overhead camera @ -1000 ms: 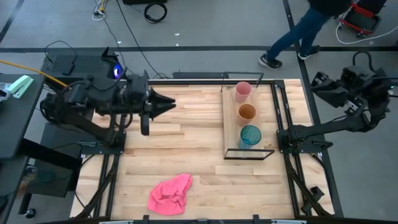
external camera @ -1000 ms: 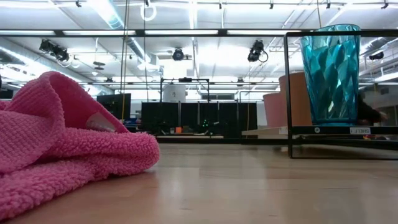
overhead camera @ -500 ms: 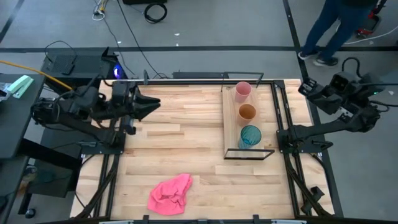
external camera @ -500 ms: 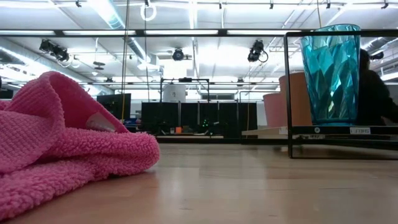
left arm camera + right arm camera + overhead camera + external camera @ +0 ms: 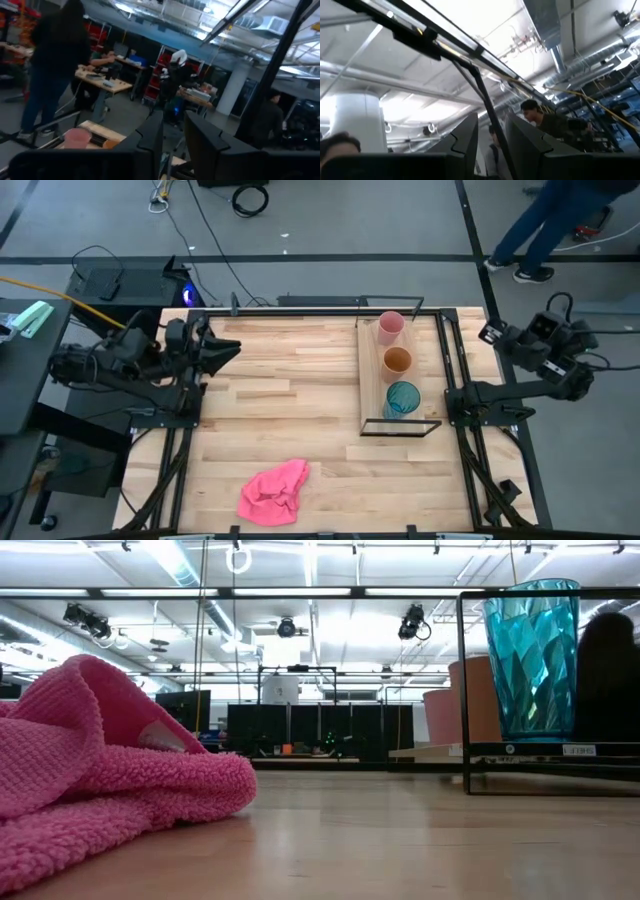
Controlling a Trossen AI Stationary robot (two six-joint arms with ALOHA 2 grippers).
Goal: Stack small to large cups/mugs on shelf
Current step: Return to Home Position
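Pink tumbler (image 5: 390, 326), orange tumbler (image 5: 397, 361), teal tumbler (image 5: 403, 397) on shelf (image 5: 371, 380), 2 o'clock. Left gripper (image 5: 228, 346) at 9, right gripper (image 5: 488, 332) at 3: part open, empty.

We log two arms, both matte black all over. The left arm (image 5: 110, 365) has thick, rounded links and boxy joint housings. Its left gripper (image 5: 228, 347) reads as a dark wedge narrowing forward. The right arm (image 5: 520, 388) has one long slim link and a blocky wrist cluster. The right gripper (image 5: 492, 333) is small and angular. A thin black cable (image 5: 558, 295) loops over that wrist.
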